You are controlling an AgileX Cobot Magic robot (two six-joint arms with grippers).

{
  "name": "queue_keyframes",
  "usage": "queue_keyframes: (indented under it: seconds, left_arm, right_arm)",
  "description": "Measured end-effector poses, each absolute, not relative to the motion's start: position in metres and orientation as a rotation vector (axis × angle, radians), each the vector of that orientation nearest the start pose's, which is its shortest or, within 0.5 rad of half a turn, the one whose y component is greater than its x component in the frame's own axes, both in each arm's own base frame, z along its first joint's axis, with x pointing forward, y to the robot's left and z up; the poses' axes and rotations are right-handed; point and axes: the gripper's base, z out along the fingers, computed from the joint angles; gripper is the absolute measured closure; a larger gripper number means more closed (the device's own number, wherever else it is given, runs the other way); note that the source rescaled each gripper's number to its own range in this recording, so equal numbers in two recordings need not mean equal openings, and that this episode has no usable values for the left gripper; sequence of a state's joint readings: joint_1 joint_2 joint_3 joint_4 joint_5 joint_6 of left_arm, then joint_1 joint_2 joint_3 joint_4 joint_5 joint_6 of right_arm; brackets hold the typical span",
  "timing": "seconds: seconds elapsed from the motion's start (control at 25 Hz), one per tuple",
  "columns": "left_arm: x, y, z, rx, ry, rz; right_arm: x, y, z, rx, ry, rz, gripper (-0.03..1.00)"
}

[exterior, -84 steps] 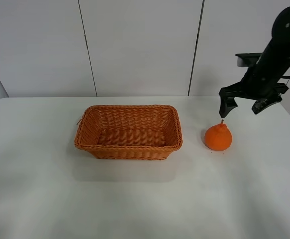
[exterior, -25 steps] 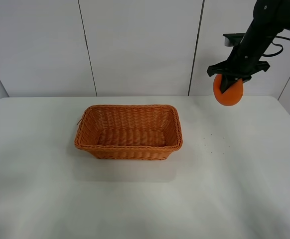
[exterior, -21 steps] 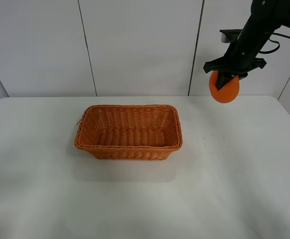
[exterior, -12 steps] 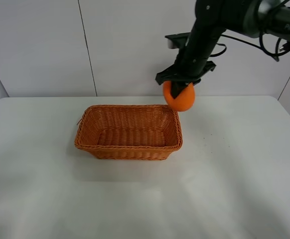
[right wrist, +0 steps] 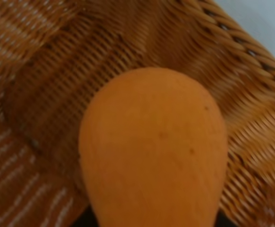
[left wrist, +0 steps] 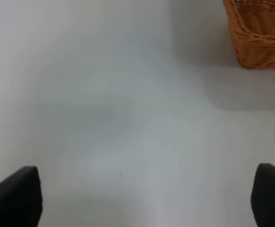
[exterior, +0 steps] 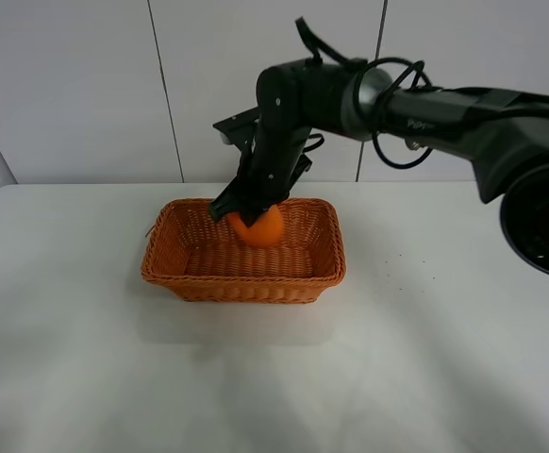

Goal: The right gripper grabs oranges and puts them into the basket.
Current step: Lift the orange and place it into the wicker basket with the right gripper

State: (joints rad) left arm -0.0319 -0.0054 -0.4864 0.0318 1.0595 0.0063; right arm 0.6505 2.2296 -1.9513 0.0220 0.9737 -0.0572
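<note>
The woven orange-brown basket stands on the white table, left of the middle. My right gripper reaches across from the right and is shut on the orange, holding it inside the basket's opening near the back wall. In the right wrist view the orange fills the frame over the basket's weave; the fingers are hidden behind it. My left gripper is open, its two black fingertips wide apart over bare table, with a basket corner at the frame's edge.
The white table spreads around the basket. A grey panelled wall stands behind. The right arm's black links and cables stretch above the table's back right.
My right gripper has picked the orange off the table, lifted it, carried it left over the basket's right rim and lowered it into the basket.
</note>
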Motion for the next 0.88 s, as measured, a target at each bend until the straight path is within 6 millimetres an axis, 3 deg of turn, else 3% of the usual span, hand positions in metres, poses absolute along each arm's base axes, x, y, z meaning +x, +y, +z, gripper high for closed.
queue_keyframes:
  seconds: [0.2, 0.32, 0.36, 0.4, 0.52, 0.6, 0.72, 0.88]
  left_arm:
    - [-0.004, 0.003, 0.274, 0.038, 2.051, 0.022]
    - [-0.004, 0.003, 0.274, 0.038, 2.051, 0.022]
    - [-0.004, 0.003, 0.274, 0.038, 2.051, 0.022]
    - [-0.004, 0.003, 0.274, 0.038, 2.051, 0.022]
    - [-0.004, 0.003, 0.274, 0.038, 2.051, 0.022]
    - [-0.004, 0.003, 0.274, 0.038, 2.051, 0.022]
    - [-0.004, 0.003, 0.274, 0.038, 2.051, 0.022]
    - [-0.004, 0.003, 0.274, 0.038, 2.051, 0.022]
  right_arm:
    - [0.397, 0.306, 0.169, -0.938, 2.62, 0.194, 0.97]
    - [0.397, 0.308, 0.163, -0.928, 2.636, 0.218, 0.97]
    - [0.397, 0.308, 0.163, -0.922, 2.64, 0.23, 0.92]
    - [0.396, 0.309, 0.163, -0.918, 2.643, 0.239, 0.81]
    - [0.395, 0.309, 0.164, -0.913, 2.653, 0.253, 0.3]
    - [0.395, 0.309, 0.167, -0.92, 2.666, 0.249, 0.08]
    - [0.397, 0.311, 0.182, -0.924, 2.661, 0.254, -0.01]
    - [0.399, 0.313, 0.218, -0.938, 2.65, 0.26, -0.03]
